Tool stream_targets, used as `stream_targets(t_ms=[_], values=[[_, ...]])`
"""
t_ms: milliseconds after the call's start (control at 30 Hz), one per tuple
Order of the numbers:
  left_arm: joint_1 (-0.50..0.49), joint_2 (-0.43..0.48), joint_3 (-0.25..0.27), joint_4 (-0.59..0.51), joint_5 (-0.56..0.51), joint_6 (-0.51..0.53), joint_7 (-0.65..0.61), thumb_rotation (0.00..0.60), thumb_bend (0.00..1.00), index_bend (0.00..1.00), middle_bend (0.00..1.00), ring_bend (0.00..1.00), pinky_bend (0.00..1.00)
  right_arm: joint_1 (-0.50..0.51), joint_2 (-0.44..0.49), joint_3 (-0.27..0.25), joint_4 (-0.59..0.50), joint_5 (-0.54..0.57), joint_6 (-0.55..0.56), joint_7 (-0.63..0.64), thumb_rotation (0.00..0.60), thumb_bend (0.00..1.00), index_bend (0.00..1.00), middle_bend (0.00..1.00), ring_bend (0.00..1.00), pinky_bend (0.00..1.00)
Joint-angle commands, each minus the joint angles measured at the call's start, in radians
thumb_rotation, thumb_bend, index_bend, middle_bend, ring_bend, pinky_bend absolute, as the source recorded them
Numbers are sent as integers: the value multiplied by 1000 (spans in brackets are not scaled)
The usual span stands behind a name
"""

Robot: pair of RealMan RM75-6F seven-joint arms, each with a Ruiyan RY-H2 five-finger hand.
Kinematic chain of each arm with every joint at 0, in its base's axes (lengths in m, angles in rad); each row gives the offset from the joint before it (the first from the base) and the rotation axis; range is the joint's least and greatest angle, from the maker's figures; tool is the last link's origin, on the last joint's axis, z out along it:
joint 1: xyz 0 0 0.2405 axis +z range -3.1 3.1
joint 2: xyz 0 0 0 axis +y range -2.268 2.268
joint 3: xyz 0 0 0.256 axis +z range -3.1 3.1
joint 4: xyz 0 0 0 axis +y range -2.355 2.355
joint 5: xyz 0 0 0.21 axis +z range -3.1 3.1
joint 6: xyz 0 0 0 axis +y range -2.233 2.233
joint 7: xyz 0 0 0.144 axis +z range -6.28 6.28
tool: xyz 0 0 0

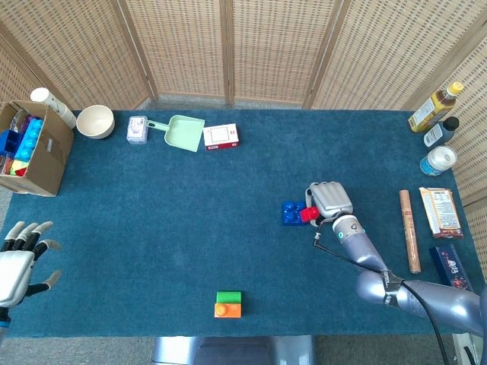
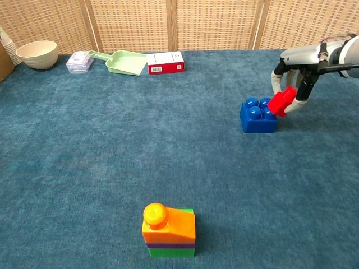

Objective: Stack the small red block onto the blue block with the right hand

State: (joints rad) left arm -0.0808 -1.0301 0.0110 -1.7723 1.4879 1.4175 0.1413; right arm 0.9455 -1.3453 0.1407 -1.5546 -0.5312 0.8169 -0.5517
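placing step: the small red block (image 2: 282,101) is pinched, tilted, in the right hand (image 2: 297,78) at the right edge of the blue block (image 2: 258,115); levelling over the studs and pressing down is judged to be required next.

Small block (image 2: 282,101) at block's (image 2: 257,116) right edge

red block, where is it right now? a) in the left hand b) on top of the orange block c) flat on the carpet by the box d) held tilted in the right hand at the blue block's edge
d: the right hand pinches the red block, tilted, against the right edge of the blue block.
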Motion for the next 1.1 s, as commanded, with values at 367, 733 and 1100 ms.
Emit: stream_targets(t_ms=[367,733,1100], values=[[5,-5,4,15,-4,1,-17,600,312,378,150,136,0,29,-5,-18,-13,27,24,-17,600,191,613,310,314,329],[5,-15,5,34,-6,-4,-33,600,313,376,147,136,0,55,-18,-35,-17,56,54,-55,600,191,612,311,314,328],[5,-23,7,52,-5,-7,-53,600,313,376,146,136,0,74,-32,-52,-37,78,103,-112,600,192,611,310,314,329]])
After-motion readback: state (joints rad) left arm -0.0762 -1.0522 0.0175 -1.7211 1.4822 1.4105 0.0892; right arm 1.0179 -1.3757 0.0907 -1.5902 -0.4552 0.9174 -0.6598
